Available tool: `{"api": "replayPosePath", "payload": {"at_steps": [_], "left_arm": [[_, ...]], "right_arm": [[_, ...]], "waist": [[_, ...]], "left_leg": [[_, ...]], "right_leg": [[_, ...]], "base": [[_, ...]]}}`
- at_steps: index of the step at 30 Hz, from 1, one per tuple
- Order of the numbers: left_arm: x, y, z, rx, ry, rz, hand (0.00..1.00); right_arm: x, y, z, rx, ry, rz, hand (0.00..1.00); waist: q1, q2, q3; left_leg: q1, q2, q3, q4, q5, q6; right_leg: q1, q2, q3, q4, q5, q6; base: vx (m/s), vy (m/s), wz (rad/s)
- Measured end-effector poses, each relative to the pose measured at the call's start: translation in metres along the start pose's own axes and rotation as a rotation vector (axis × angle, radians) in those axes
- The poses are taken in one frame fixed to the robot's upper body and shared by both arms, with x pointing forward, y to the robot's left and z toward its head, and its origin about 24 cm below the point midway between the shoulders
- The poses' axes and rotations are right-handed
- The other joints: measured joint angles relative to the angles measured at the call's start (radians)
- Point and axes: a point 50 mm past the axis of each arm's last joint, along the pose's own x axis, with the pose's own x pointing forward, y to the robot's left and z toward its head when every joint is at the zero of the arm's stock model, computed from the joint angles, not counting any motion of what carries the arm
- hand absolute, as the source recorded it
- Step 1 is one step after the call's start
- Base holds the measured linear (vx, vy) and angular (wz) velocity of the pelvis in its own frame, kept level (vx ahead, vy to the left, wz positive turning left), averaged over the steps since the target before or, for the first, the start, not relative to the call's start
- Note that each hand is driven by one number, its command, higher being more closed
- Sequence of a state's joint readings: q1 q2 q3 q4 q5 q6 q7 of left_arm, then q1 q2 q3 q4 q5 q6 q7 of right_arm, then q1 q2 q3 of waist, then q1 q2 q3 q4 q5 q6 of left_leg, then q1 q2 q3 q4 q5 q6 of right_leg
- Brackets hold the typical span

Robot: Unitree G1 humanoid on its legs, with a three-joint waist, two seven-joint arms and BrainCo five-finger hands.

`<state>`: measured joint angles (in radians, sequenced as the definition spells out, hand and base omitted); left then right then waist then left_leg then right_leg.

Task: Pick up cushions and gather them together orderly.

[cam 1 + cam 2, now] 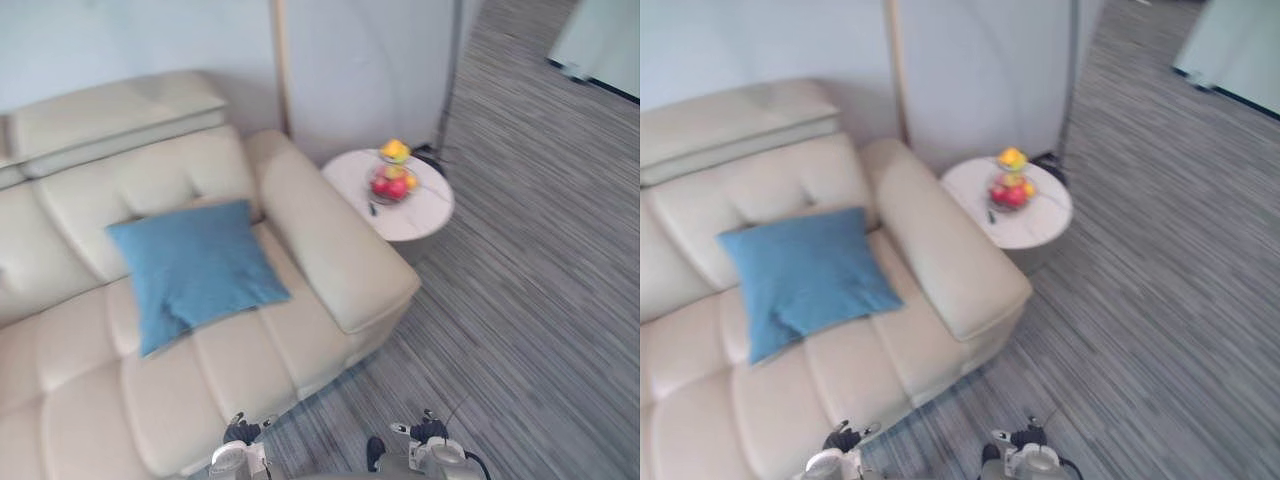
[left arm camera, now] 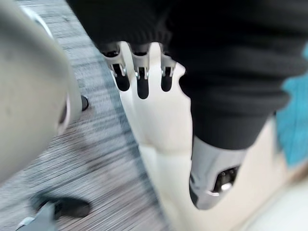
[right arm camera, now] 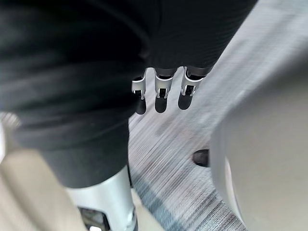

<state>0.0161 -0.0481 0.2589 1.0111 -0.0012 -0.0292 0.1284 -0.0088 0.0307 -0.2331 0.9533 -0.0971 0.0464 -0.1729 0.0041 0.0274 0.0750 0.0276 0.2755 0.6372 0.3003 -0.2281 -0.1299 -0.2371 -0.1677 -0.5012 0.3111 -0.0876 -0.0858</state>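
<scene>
One blue square cushion [image 1: 195,268] leans against the backrest of the cream leather sofa [image 1: 330,255], near its right armrest. A strip of the blue cushion [image 2: 293,125] also shows in the left wrist view. My left hand [image 2: 143,86] hangs low in front of the sofa's front edge with its fingers straight and nothing in them. On the other side, my right hand [image 3: 162,98] hangs over the grey carpet, fingers relaxed and holding nothing. Both hands are well short of the cushion.
A round white side table [image 1: 425,218] stands just right of the sofa's armrest, carrying a bowl of fruit [image 1: 393,180]. A pale wall panel [image 1: 370,70] rises behind it. Grey striped carpet [image 1: 540,300] spreads to the right and front.
</scene>
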Motion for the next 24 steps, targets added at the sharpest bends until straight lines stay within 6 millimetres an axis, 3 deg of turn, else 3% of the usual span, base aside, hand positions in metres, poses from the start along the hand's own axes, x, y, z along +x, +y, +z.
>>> {"api": "replayPosePath", "payload": {"at_steps": [2, 4, 7, 8, 9, 10, 11, 12, 13, 14, 16, 17, 18, 19, 22, 24], "left_arm": [[0.0, 0.001, -0.001, 0.002, 0.001, 0.001, 0.0], [0.001, 0.001, 0.003, 0.015, -0.008, -0.003, 0.0], [0.001, 0.001, 0.005, 0.028, -0.012, -0.009, 0.0], [0.001, 0.004, 0.0, 0.032, 0.006, 0.001, 0.0], [0.001, 0.007, 0.0, 0.023, 0.006, 0.012, 0.0], [0.0, 0.008, -0.002, 0.024, 0.011, 0.016, 0.0], [0.0, 0.011, -0.002, 0.022, 0.007, 0.021, 0.0], [0.0, 0.01, 0.0, 0.015, -0.003, 0.022, 0.0], [0.0, 0.01, 0.0, 0.014, -0.005, 0.021, 0.0], [0.0, 0.009, 0.003, 0.006, -0.018, 0.022, 0.0], [-0.001, 0.006, 0.004, -0.003, -0.029, 0.016, 0.0], [-0.001, 0.005, 0.004, -0.006, -0.032, 0.016, 0.0], [-0.001, 0.005, 0.002, -0.007, -0.025, 0.016, 0.0], [-0.002, 0.006, -0.002, -0.013, -0.013, 0.021, 0.0], [0.0, 0.015, 0.0, 0.002, -0.015, 0.039, 0.0], [0.0, 0.016, 0.001, 0.006, -0.011, 0.04, 0.0]], "right_arm": [[0.0, -0.003, -0.002, -0.003, 0.004, -0.007, 0.0], [0.001, -0.007, 0.0, -0.01, -0.005, -0.017, 0.0], [0.003, -0.013, 0.003, -0.01, -0.012, -0.033, 0.0], [0.002, -0.013, 0.002, -0.008, -0.01, -0.034, 0.0], [0.002, -0.011, 0.002, -0.015, -0.012, -0.029, 0.0], [0.003, -0.012, 0.004, -0.018, -0.017, -0.029, 0.0], [0.003, -0.01, 0.008, -0.016, -0.024, -0.027, 0.0], [0.003, -0.01, 0.008, -0.015, -0.024, -0.027, 0.0], [0.003, -0.01, 0.007, -0.015, -0.022, -0.027, 0.0], [0.003, -0.01, 0.005, -0.021, -0.014, -0.032, 0.0], [0.003, -0.009, 0.006, -0.022, -0.014, -0.037, 0.0], [0.003, -0.009, 0.006, -0.023, -0.015, -0.041, 0.0], [0.003, -0.01, 0.006, -0.023, -0.014, -0.043, 0.0], [0.003, -0.009, 0.006, -0.024, -0.013, -0.042, 0.0], [-0.001, 0.003, -0.005, -0.005, 0.015, -0.015, 0.0], [-0.002, 0.007, -0.003, 0.001, 0.013, -0.005, 0.0]], "waist": [[0.003, 0.007, -0.001], [-0.001, 0.019, 0.004], [-0.001, 0.031, 0.019], [-0.002, 0.033, 0.024], [0.004, 0.024, 0.053], [0.012, 0.025, 0.054], [0.017, 0.028, 0.055], [0.021, 0.026, 0.057], [0.024, 0.025, 0.057], [0.033, 0.026, 0.057], [0.048, 0.026, 0.057], [0.058, 0.028, 0.056], [0.059, 0.036, 0.05], [0.058, 0.052, 0.04], [0.057, 0.005, 0.017], [0.06, -0.001, 0.019]], "left_leg": [[0.062, -0.007, 0.041, -0.035, 0.002, -0.003], [0.092, 0.001, 0.039, -0.046, 0.009, -0.013], [0.067, 0.072, 0.018, 0.128, 0.011, -0.01], [0.036, 0.117, -0.037, 0.273, 0.03, 0.057], [-0.021, 0.145, -0.157, 0.458, 0.046, 0.15], [-0.043, 0.138, -0.203, 0.501, 0.024, 0.138], [-0.11, 0.072, -0.329, 0.563, -0.048, 0.089], [-0.154, 0.006, -0.408, 0.548, -0.089, 0.089], [-0.168, -0.011, -0.425, 0.535, -0.095, 0.085], [-0.214, -0.068, -0.49, 0.479, -0.109, 0.075], [-0.254, -0.135, -0.608, 0.398, -0.113, 0.066], [-0.255, -0.176, -0.715, 0.295, -0.101, 0.069], [-0.247, -0.184, -0.747, 0.236, -0.079, 0.079], [-0.226, -0.171, -0.764, 0.185, -0.05, 0.026], [-0.182, -0.166, -0.587, 0.129, -0.071, 0.06], [-0.156, -0.161, -0.521, 0.101, -0.071, 0.061]], "right_leg": [[0.025, 0.008, -0.049, 0.005, -0.009, 0.016], [0.014, 0.05, 0.013, 0.001, -0.03, 0.031], [0.011, 0.095, 0.068, 0.011, -0.06, 0.025], [0.026, 0.125, 0.104, 0.022, -0.068, 0.012], [0.07, 0.159, 0.18, 0.016, -0.075, -0.008], [0.076, 0.168, 0.204, 0.017, -0.082, -0.017], [0.085, 0.189, 0.275, 0.015, -0.091, -0.03], [0.095, 0.203, 0.339, 0.012, -0.09, -0.031], [0.098, 0.207, 0.358, 0.012, -0.09, -0.031], [0.103, 0.229, 0.44, 0.016, -0.092, -0.028], [0.097, 0.25, 0.529, 0.02, -0.093, -0.02], [0.096, 0.266, 0.593, 0.03, -0.1, -0.003], [0.093, 0.278, 0.615, 0.039, -0.106, 0.006], [0.085, 0.301, 0.66, 0.061, -0.123, 0.024], [0.055, 0.261, 0.735, 0.072, -0.133, 0.068], [0.036, 0.232, 0.68, 0.079, -0.124, 0.088]], "base": [[0.12, -0.088, -1.12], [0.1, -0.111, -0.92], [0.16, -0.191, -0.93], [0.2, -0.209, -1.09], [0.18, -0.163, -1.19], [0.21, -0.043, -1.55], [0.19, 0.05, -1.69], [0.23, 0.062, -1.67], [0.21, 0.07, -1.75], [0.16, 0.086, -1.39], [0.18, 0.174, -1.87], [0.17, 0.217, -1.96], [0.19, 0.259, -1.91], [0.17, 0.222, -1.38], [0.27, 0.273, -1.32], [0.18, 0.155, -1.05]]}}
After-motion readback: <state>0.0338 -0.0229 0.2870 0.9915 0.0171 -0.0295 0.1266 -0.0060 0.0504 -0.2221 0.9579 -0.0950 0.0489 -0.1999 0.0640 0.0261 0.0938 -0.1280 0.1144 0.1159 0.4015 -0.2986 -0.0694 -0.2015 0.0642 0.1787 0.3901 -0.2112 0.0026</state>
